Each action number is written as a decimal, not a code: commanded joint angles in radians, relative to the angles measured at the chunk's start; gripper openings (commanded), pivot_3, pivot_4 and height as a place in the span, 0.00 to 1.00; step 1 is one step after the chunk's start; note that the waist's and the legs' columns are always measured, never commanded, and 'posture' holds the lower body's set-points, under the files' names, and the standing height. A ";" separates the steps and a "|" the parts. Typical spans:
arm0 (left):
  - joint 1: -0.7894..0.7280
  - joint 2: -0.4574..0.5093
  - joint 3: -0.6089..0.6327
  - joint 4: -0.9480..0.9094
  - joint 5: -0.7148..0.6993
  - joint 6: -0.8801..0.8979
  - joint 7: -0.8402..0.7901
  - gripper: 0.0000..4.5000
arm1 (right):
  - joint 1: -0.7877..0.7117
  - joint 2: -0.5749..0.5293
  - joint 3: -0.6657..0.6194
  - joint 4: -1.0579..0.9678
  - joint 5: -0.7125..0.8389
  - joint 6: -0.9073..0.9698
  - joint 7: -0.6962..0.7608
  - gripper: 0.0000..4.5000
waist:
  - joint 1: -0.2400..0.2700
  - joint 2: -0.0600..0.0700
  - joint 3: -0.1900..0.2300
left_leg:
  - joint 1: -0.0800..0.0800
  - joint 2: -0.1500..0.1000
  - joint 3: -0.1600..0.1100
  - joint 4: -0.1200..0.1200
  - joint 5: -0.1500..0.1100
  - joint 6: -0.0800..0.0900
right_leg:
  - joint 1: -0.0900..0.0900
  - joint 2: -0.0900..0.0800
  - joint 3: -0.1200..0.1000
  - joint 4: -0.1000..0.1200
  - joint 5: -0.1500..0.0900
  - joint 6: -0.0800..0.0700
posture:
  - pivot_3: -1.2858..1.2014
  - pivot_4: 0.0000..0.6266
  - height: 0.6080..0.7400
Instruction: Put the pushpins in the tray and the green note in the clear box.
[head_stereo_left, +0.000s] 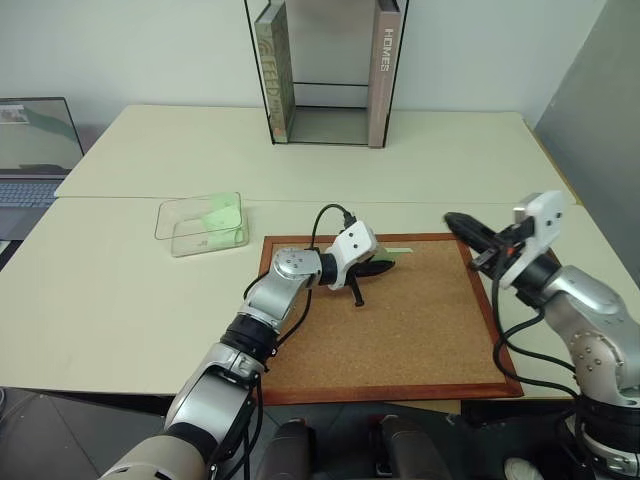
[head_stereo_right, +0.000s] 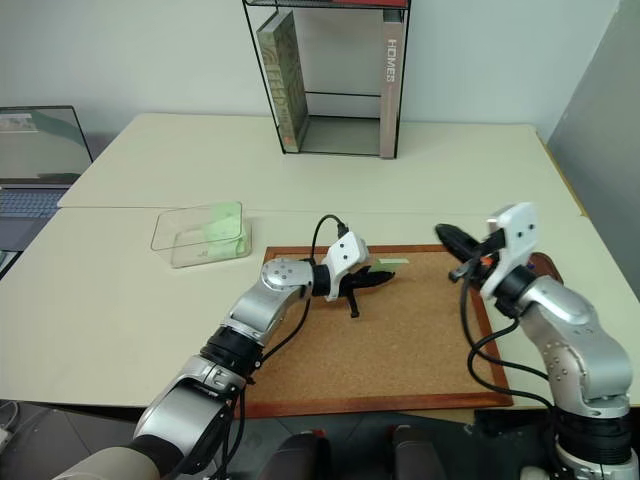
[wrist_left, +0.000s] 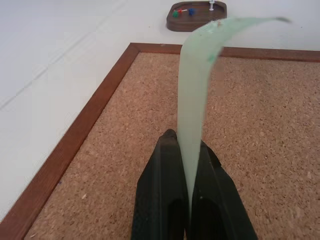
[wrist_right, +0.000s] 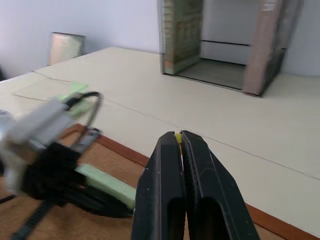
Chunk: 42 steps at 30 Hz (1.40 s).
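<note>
At the far left a laptop (head_stereo_left: 35, 150) sat at the table's (head_stereo_left: 120, 300) edge. Next came the clear box (head_stereo_left: 200, 224), standing on the table just left of the corkboard's (head_stereo_left: 400, 340) far-left corner, with pale green paper already lying inside it.

The left gripper (head_stereo_left: 383, 264) reached in over the corkboard's far edge, its arm stretched low from the near-left and pointing across to the right. Its two black fingers (wrist_left: 165, 195) were pressed together on the green note (wrist_left: 192, 100), which rose from between them in the wrist view and bent over at its free end; the head views showed a strip of it sticking out past the fingertips along the board's far frame.

Behind, at the table's back, the black wire book stand (head_stereo_left: 325, 70) held books upright.

To the right, the right gripper (head_stereo_left: 458, 221) hung above the corkboard's far-right corner, elbow out, pointing leftward. Its fingers (wrist_right: 165, 190) were closed, with a sliver of yellow (wrist_right: 177, 137) pinched at the tips. The tray (wrist_left: 196, 16) sat just off the board's corner, with several pushpins (wrist_left: 183, 11) in it.
</note>
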 joint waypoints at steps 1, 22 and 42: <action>0.027 0.037 0.015 -0.095 -0.002 -0.004 -0.010 0.01 | 0.031 -0.047 -0.062 0.096 -0.071 -0.053 -0.022 0.00 | 0.000 0.000 0.000 | 0.000 0.000 0.000 0.000 0.000 0.000 | 0.000 0.000 0.000 0.000 0.000 0.000 | 0.52 0.24 1.00; 0.125 0.113 0.015 -0.278 -0.033 0.095 -0.006 0.00 | -0.064 -0.069 -0.048 0.595 -0.372 -0.249 -0.208 0.33 | -0.003 0.001 0.000 | 0.003 0.001 0.008 0.000 0.000 0.000 | 0.000 0.000 0.004 0.002 0.000 0.000 | 0.52 0.24 1.00; 0.145 0.122 0.029 -0.318 -0.045 0.119 -0.002 0.00 | -0.036 -0.021 -0.069 0.471 -0.365 -0.348 -0.198 1.00 | -0.005 0.001 0.000 | 0.003 0.001 0.008 0.000 0.000 0.000 | 0.000 0.000 0.004 0.002 0.000 0.000 | 0.52 0.24 1.00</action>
